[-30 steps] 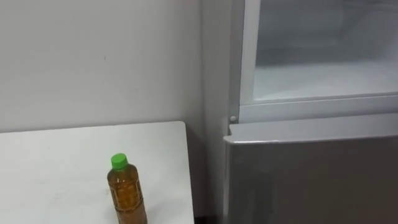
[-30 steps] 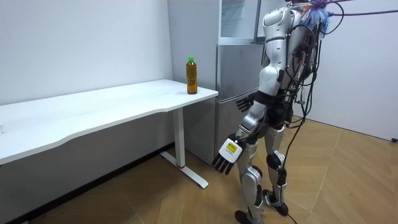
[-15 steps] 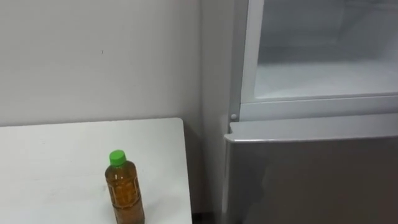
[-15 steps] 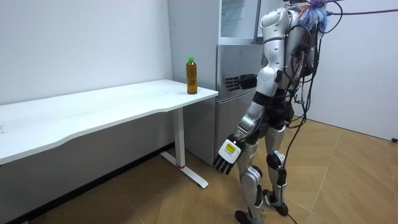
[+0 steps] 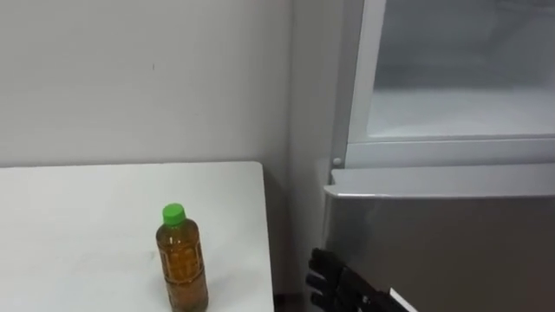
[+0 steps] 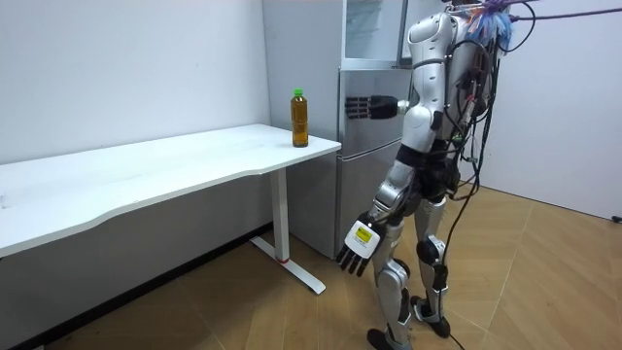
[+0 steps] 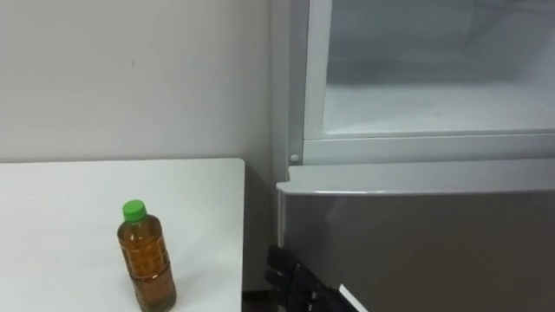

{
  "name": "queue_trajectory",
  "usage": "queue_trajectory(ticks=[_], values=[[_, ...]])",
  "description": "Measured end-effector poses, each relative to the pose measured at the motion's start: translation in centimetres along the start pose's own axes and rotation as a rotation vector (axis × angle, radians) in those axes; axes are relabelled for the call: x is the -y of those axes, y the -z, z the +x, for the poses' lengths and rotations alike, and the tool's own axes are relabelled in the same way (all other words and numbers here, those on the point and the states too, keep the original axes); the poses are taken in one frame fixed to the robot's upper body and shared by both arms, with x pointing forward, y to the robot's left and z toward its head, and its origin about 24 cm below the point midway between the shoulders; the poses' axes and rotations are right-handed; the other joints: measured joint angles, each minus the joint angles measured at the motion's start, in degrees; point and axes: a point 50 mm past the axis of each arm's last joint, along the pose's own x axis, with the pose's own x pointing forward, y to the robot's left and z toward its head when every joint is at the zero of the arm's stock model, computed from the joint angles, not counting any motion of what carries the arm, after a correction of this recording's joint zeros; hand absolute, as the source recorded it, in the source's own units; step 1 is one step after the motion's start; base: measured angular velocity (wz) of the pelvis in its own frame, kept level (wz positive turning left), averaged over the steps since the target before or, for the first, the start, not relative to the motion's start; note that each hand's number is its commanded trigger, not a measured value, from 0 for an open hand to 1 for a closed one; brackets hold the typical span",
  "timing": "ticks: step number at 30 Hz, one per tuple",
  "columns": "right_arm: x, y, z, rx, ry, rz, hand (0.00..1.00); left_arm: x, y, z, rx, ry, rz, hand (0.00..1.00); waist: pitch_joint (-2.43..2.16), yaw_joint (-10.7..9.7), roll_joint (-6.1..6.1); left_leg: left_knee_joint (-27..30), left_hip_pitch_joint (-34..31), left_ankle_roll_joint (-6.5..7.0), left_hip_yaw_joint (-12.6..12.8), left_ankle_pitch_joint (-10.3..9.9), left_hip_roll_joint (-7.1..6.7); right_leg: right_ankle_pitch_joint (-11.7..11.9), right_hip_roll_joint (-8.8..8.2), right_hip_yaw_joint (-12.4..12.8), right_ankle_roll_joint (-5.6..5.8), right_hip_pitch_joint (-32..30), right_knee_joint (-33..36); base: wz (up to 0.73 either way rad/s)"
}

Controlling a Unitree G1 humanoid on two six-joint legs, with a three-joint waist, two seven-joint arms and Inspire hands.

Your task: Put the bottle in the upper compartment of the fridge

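The bottle (image 5: 182,264) is see-through plastic with brown drink inside, a bright green cap and little bumpy rings round its body. It stands straight up on the white desk (image 5: 69,225), close to the desk's edge on the fridge side, and nothing is touching it. The desk top is flat and smooth. The fridge (image 5: 434,234) is just beside the desk. It is a tall box with a shiny grey door on the lower part. The upper fridge (image 5: 451,113) is open, and inside it is white and smooth with a flat floor. My right hand (image 5: 334,282) is black, held up in front of the grey door, with its fingers straight out and apart and nothing in it. It is near the bottle but not touching it. My left hand (image 6: 356,243) hangs down by my leg with loose fingers, and it holds nothing.
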Motion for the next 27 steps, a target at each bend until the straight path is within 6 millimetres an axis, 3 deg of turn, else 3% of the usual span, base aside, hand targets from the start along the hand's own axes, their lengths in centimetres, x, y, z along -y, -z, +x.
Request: queue_trajectory(ticks=[5, 12, 27], values=[[-0.4, -0.6, 0.9, 0.031, -0.039, -0.004, 0.0, -0.5, -0.2, 0.0, -0.003, -0.003, 0.073, 0.0, 0.05, 1.5, -0.81, 0.7, -0.3, 0.0, -0.6, 0.0, 0.01, 0.0, -0.09, -1.4, 0.0, 0.3, -0.1, 0.07], [-0.8, -1.7, 2.2, 0.093, -0.063, 0.038, 0.0, -0.5, 0.1, 0.0, -0.047, 0.0, 0.164, 0.0, -0.11, 3.3, -0.47, 1.1, -0.5, -0.01, -0.6, 0.0, 0.16, 0.0, -0.03, -1.6, 0.0, 0.1, 0.0, 0.0], [0.1, -0.9, 3.7, 0.046, 0.014, 0.059, 0.0, -0.5, 0.1, 0.1, -0.07, 0.002, 0.205, 0.0, -0.03, 5.4, -1.24, 1.0, 0.2, -0.19, -3.7, 0.3, -0.08, 0.0, -0.07, -4.8, 0.0, 2.6, -0.1, 0.1]])
